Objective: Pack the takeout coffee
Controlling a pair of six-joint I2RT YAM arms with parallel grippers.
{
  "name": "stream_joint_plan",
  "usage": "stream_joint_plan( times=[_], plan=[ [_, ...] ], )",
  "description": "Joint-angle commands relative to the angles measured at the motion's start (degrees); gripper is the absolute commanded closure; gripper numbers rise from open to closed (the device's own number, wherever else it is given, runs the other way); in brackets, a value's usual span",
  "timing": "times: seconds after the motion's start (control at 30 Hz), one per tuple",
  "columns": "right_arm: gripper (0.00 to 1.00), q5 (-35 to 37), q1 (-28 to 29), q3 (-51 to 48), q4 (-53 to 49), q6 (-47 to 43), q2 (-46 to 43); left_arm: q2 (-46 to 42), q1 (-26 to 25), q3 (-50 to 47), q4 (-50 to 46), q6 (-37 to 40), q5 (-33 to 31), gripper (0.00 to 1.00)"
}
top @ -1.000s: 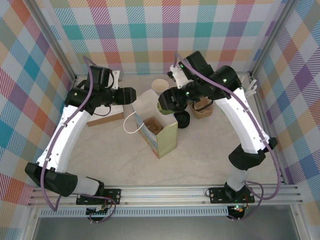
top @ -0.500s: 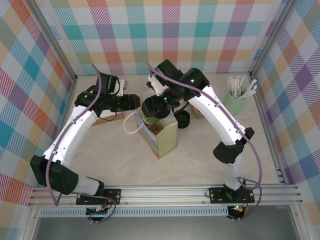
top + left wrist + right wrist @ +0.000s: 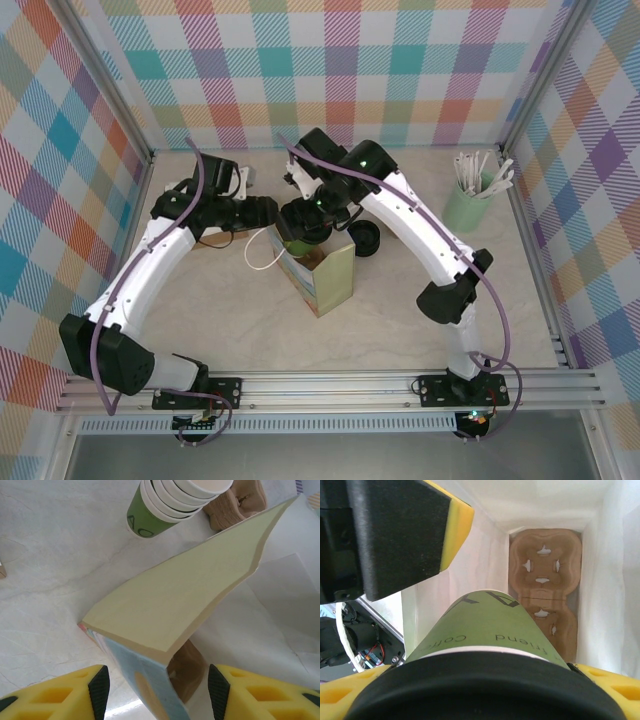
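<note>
The cream, marble-veined table sits inside walls of pastel check cloth. 2 white arms with black joints bend in over an upright, flat-sided paper bag at mid-table; its smooth outer panel is pale yellow-green, one face is light blue, its inside is matt white, and a thin white cord handle loops off its left side. A brown moulded-pulp tray, lumpy and pierced with small slots, lies on the bag's floor. The right gripper is clamped on the paper cup, a tapered cylinder with a green printed wall and cream rim, hanging in the bag's open mouth above that tray. The left gripper has its yellow, black-padded fingers apart, straddling a top corner of the bag, neither pad plainly pressing it. A stack of nested cream-rimmed cups stands behind the bag. The round black lid rests on the table just right of the bag, glossy and shallow.
</note>
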Motion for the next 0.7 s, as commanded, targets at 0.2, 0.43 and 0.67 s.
stream_joint_plan(
  times=[0.2,0.43,0.67],
  plan=[
    [0.16,2.2,-0.4,-0.5,-3.3,0.2,2.2,-2.1,0.2,-2.0,1.0,-0.1,0.7,0.45],
    [0.16,4.6,-0.8,-0.4,-6.0,-1.5,3.6,-2.4,0.2,-2.6,1.2,0.5,0.6,0.46],
    [0.16,6.8,-0.9,-0.1,-7.8,-3.0,5.0,-2.4,0.2,-2.7,1.7,0.7,0.9,0.46]
  ],
)
